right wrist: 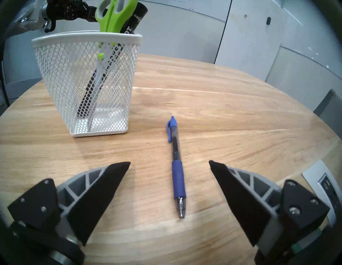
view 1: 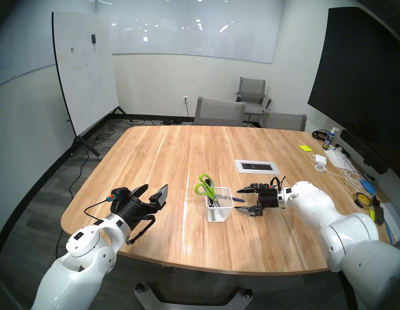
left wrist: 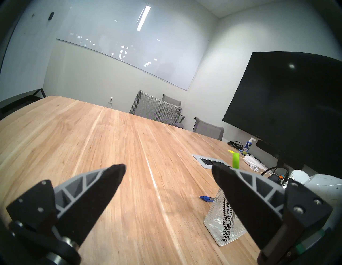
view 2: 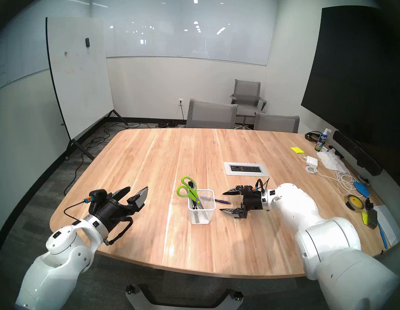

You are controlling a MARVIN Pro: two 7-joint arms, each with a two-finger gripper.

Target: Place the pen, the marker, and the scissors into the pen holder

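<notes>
The white mesh pen holder (view 1: 214, 215) stands upright mid-table. The green-handled scissors (view 1: 204, 186) and the black marker (right wrist: 137, 16) stand in it, blades and barrel showing through the mesh. The blue pen (view 1: 238, 199) lies flat on the table just right of the holder, its tip pointing at my right gripper. My right gripper (view 1: 236, 199) is open, low over the table, with the pen's grip end between its fingers in the right wrist view (right wrist: 169, 162), apart from them. My left gripper (view 1: 157, 185) is open and empty, left of the holder.
A grey power outlet panel (view 1: 257, 166) is set in the table behind the right gripper. A spray bottle (view 1: 329, 139), a charger (view 1: 319, 158), cables and a tape roll (view 1: 362, 199) lie along the right edge. Grey chairs (view 1: 219, 112) stand at the far side.
</notes>
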